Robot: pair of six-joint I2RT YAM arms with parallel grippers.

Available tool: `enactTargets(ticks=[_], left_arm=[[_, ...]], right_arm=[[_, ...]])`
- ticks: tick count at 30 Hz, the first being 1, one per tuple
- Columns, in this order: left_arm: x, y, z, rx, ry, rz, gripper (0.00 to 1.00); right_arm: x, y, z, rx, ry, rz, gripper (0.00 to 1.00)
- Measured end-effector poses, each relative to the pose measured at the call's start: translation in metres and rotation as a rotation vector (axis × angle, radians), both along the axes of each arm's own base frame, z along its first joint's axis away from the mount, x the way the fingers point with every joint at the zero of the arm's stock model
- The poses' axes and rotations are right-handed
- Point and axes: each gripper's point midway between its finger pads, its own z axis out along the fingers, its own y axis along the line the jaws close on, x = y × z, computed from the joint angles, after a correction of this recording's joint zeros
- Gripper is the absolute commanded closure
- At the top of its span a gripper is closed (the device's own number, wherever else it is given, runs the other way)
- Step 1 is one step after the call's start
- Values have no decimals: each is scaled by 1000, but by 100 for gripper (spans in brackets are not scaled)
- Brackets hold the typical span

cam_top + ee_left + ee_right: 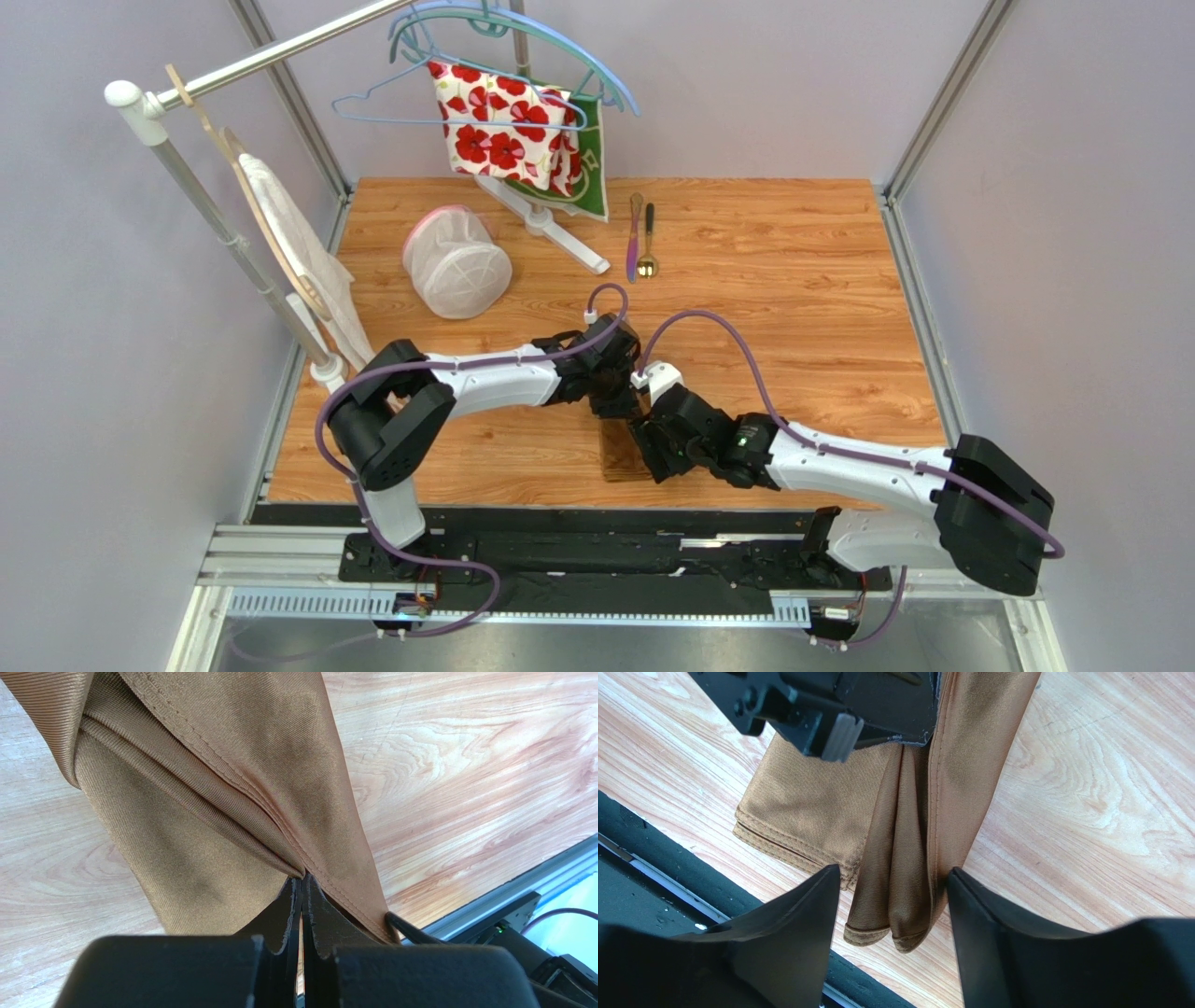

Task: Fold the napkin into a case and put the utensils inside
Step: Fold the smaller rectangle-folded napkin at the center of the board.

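Observation:
The golden-brown napkin (231,763) is partly lifted: my left gripper (303,877) is shut on a hemmed fold of it, and the cloth hangs down in a narrow bundle. In the right wrist view, the rest of the napkin (801,819) lies folded flat on the wood by the near edge. My right gripper (892,892) is open and straddles the hanging folds, which brush one finger. From above, both grippers meet at the table's front centre, left (615,389) and right (652,431), covering most of the napkin (619,459). The utensils lie side by side at the back: a purple-pink knife (634,231) and a spoon (648,241).
A white-and-pink mesh basket (456,262) stands at the back left. A rack holds hangers with a red-flowered cloth (505,123) and a green cloth (596,168). A pale cloth (295,245) hangs at the left. The black rail (661,875) runs just off the table's near edge.

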Motion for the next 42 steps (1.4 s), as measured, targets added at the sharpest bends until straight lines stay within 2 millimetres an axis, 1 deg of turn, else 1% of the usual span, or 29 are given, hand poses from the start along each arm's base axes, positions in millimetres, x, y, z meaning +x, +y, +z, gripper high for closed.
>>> enactTargets(ticks=[3,4,6,7,9,10,12,13,14,15,16,18,20,21,22,25,26,29,30,32,33,35,37,39,42], left_arm=[[0,-3,1,-24,11,2,98],[1,-2,2,-26,12,4,98],[2,-4,2,-49,23,11,97],[2,-4,2,-55,27,14,97],[2,-3,1,-66,37,21,96],[1,-3,1,-71,44,22,95],[0,-3,0,-78,51,26,92],[0,-3,1,-83,53,28,88],[0,-3,1,-87,54,30,85],[0,-3,2,-93,53,32,81],[0,-3,4,-100,51,34,74],[0,-2,8,-118,44,39,68],[-1,0,11,-131,37,40,56],[-1,2,12,-136,34,43,52],[-1,4,14,-140,30,44,49],[-3,12,22,-150,15,51,48],[-3,16,27,-154,3,57,48],[0,29,48,-165,-39,76,58],[3,34,57,-169,-64,85,69],[5,44,71,-178,-103,102,84],[6,49,77,-181,-126,105,94],[4,57,78,-180,-140,103,97],[1,59,66,-173,-123,89,97],[-9,61,42,-151,-74,67,97],[-28,67,0,-86,10,35,98]], right_arm=[[0,0,-1,-4,0,3,50],[0,0,-1,-6,0,4,55],[1,0,-2,-15,2,5,59],[1,1,-3,-19,3,4,64],[2,1,-3,-22,2,2,70],[3,0,-4,-24,0,-1,75],[3,-1,-4,-29,-4,-6,83],[4,-1,-4,-31,-6,-8,92],[4,-2,-4,-33,-8,-11,97],[5,-2,-4,-35,-10,-13,100],[5,-3,-4,-37,-11,-15,100],[5,-4,-4,-38,-12,-21,100],[6,-4,-4,-40,-13,-24,100],[6,-5,-4,-43,-14,-26,100],[6,-5,-4,-44,-15,-26,100],[7,-5,-4,-45,-18,-29,100],[7,-6,-4,-46,-19,-30,100],[7,-6,-4,-48,-21,-32,100],[7,-6,-4,-48,-20,-32,100],[7,-7,-4,-51,-21,-33,100],[7,-7,-4,-53,-21,-33,100],[7,-7,-3,-52,-22,-34,100],[7,-7,-3,-53,-21,-34,100],[7,-7,-3,-54,-20,-34,100],[8,-5,-1,-49,-22,-34,100]])
